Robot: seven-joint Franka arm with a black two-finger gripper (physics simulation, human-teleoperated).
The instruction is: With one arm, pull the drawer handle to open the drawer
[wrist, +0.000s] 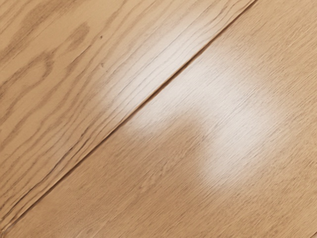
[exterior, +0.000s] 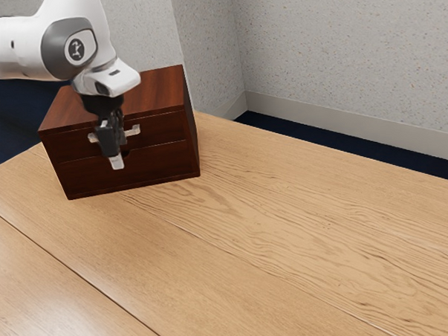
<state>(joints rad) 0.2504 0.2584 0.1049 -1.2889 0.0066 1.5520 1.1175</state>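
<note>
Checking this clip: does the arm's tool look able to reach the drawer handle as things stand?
Likely yes: the tool hangs right at the pale handle on the front of the wooden drawer box, and nothing stands between them.

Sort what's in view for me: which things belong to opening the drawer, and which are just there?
Belongs to the job: gripper, at the drawer handle; drawer; wooden cabinet that holds it.

Just there: table; wall; dark floor.
</note>
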